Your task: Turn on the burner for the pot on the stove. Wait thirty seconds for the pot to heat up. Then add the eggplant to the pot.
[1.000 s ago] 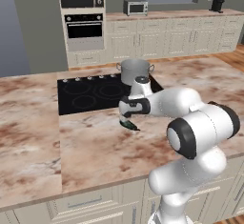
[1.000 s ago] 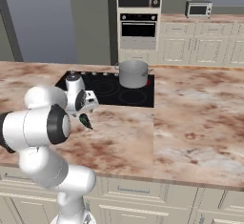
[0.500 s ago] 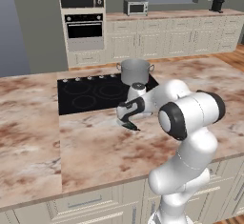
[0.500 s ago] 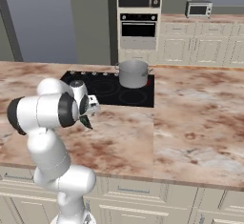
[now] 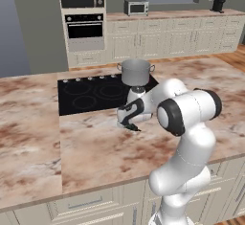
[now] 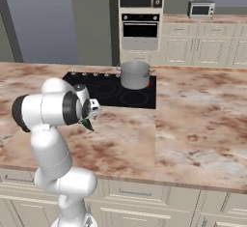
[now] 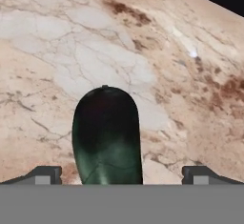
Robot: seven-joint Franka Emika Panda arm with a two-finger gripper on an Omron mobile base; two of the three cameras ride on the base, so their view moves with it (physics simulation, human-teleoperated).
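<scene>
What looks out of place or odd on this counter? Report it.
Nothing looks spilled or damaged. The small dark oblong eggplant lies on the marble counter between the open gripper tips, not yet grasped. The grey steel stockpot stands upright on the black glass cooktop, a red glow beside its base.

The eggplant [image 7: 107, 137] is near-black, shading to dark green at one end. The counter [image 5: 100, 157] is mottled brown-and-cream marble. The pot [image 5: 136, 72] is brushed grey; the stove [image 5: 91, 95] is black with grey rings.

one pot [image 5: 136, 72], one eggplant [image 7: 107, 137], one stove [image 5: 91, 94], one microwave [image 5: 136, 7], one wall oven [image 5: 84, 25]
</scene>
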